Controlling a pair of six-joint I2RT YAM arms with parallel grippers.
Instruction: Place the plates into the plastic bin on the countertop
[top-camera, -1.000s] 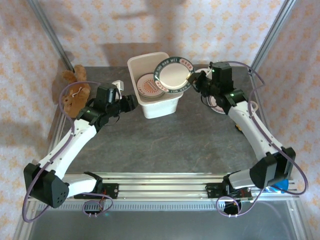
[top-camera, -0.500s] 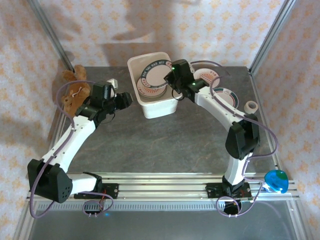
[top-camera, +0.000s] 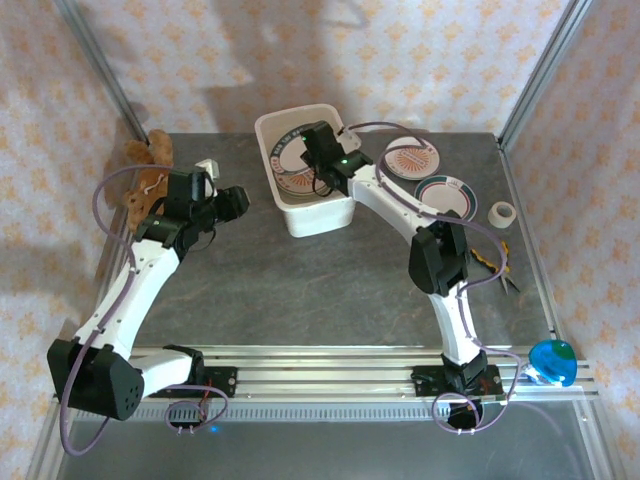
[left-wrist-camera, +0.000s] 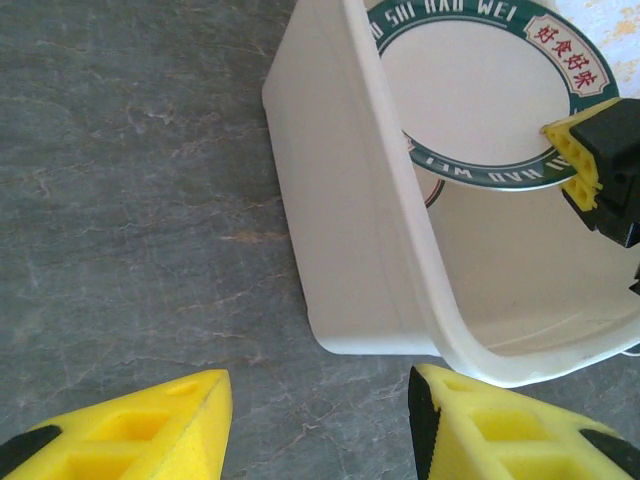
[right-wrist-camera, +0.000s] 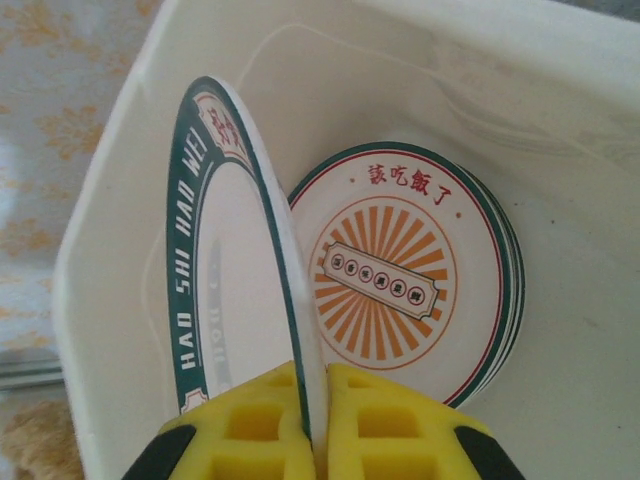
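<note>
a: where's my right gripper (right-wrist-camera: 312, 420)?

b: over the plastic bin (top-camera: 322, 215), reaching in from the bin's right side. yellow pads pinch the rim of a teal-banded plate (right-wrist-camera: 235, 290), held tilted, face mostly up, in the bin's opening.

a: lettering on it?

b: white "hao shi hao wei" on the teal band, red characters on cream patches.

a: what else is in the bin?

b: a stack of sunburst plates (right-wrist-camera: 400, 275) flat on the bin floor, orange rays in the middle, red characters along the top rim. held plate is tilted over the stack, partly covering it; touching or not, can't tell.

a: my left gripper (left-wrist-camera: 315, 420)?

b: just left of the bin's near corner, over the countertop (left-wrist-camera: 140, 200). fingers spread, nothing between them, only grey stone under the gap. bin wall is just past the fingertips.

a: plates outside the bin?

b: two on the countertop right of the bin: one with an orange sunburst centre (top-camera: 411, 158) close to the bin, one with a teal-and-red band (top-camera: 445, 194) further right.

a: other stuff?

b: brown teddy bear (top-camera: 145, 180) well left of the bin at the counter edge, roll of white tape (top-camera: 502, 212) far right of the bin.
</note>
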